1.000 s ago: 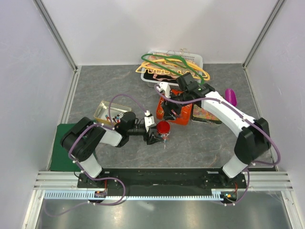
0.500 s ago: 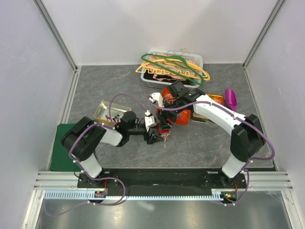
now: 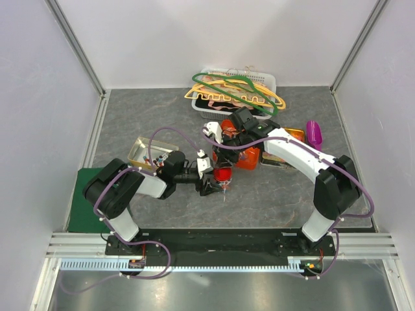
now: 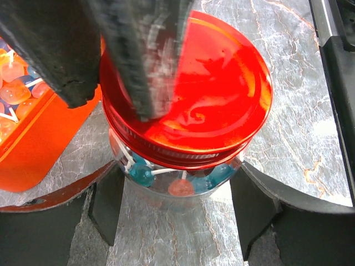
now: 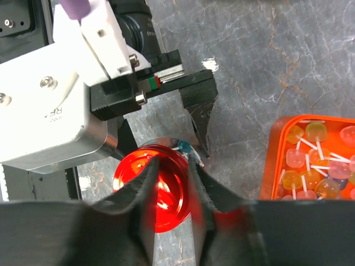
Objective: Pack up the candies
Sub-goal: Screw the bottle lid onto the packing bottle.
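A glass jar [image 4: 183, 191] with a red lid [image 4: 211, 94] stands on the table, with blue and red candies [image 4: 141, 174] showing through its wall. My left gripper [image 4: 177, 210] is shut on the jar, one pad on each side below the lid. My right gripper [image 5: 173, 166] hovers right above the lid [image 5: 166, 199]. Its jaws are open by a narrow gap with nothing between them. More candies [image 5: 316, 160] lie in the orange tray [image 5: 274, 166] just to the right. From above, the jar [image 3: 222, 173] sits in front of the orange tray [image 3: 243, 159].
A white basket [image 3: 269, 81] of coat hangers [image 3: 237, 91] stands at the back. A second tray [image 3: 280, 157] lies right of the orange one, and a purple object [image 3: 314, 131] further right. A metal tin [image 3: 146, 150] and a green mat [image 3: 81, 201] sit at the left.
My right arm has shifted slightly left and down towards the jar's lid, and its jaws have narrowed. The left gripper and the jar have stayed put.
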Robot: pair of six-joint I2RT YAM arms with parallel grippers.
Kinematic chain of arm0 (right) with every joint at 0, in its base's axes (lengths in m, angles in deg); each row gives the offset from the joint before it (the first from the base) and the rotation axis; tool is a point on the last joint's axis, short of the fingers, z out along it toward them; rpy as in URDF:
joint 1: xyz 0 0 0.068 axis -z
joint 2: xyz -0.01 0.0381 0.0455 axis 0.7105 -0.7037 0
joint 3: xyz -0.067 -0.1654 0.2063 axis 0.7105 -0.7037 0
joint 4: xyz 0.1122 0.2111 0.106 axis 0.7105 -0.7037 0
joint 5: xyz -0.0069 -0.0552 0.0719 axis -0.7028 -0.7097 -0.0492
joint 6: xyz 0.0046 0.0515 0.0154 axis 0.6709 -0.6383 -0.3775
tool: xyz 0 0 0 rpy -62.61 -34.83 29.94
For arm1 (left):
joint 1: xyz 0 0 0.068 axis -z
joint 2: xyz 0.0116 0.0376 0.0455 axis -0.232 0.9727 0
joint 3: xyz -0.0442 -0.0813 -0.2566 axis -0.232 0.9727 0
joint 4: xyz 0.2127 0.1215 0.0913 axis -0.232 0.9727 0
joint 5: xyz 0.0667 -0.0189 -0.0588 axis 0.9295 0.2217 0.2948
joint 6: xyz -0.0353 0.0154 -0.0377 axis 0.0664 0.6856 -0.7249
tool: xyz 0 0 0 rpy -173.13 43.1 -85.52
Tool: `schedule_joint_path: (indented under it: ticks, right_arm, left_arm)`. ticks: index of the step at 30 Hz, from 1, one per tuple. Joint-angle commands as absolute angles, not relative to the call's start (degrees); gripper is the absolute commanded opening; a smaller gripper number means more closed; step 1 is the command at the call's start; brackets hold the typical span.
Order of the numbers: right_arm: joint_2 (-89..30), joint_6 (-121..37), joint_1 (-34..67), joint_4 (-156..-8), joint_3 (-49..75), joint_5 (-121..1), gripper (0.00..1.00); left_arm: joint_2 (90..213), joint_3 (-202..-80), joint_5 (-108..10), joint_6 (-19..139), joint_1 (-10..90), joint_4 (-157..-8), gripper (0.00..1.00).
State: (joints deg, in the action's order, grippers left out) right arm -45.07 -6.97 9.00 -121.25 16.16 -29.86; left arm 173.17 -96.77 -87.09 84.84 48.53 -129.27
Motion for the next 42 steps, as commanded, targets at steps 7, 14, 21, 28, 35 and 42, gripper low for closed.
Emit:
schedule_joint_path:
  ticks: [7, 14, 21, 28, 35, 42]
  right_arm:
    - [-44.1, -5.2, 9.7, -125.2, 14.0, -31.5, 0.21]
    - [-44.2, -3.6, 11.1, -128.4, 12.6, -30.0, 0.24]
    - [-45.5, -1.6, 12.6, -131.2, 12.6, -27.7, 0.19]
    - [-44.1, -0.7, 13.9, -133.2, 11.8, -27.4, 0.19]
    - [-41.9, 0.4, 14.0, -134.7, 8.5, -26.9, 0.17]
    - [-38.4, 0.0, 14.1, -135.8, 7.3, -26.7, 0.17]
  left_arm:
    - [173.8, -98.4, -85.9, 86.1, 48.6, -128.0, 0.7]
    - [173.8, -98.6, -85.8, 86.1, 48.5, -127.6, 0.7]
    - [173.8, -98.6, -85.7, 86.0, 48.6, -127.7, 0.7]
    - [173.9, -98.7, -85.6, 86.0, 48.6, -127.6, 0.7]
    - [173.9, -98.9, -85.5, 85.9, 48.6, -127.4, 0.7]
    - [174.1, -98.9, -85.2, 85.8, 48.6, -127.3, 0.7]
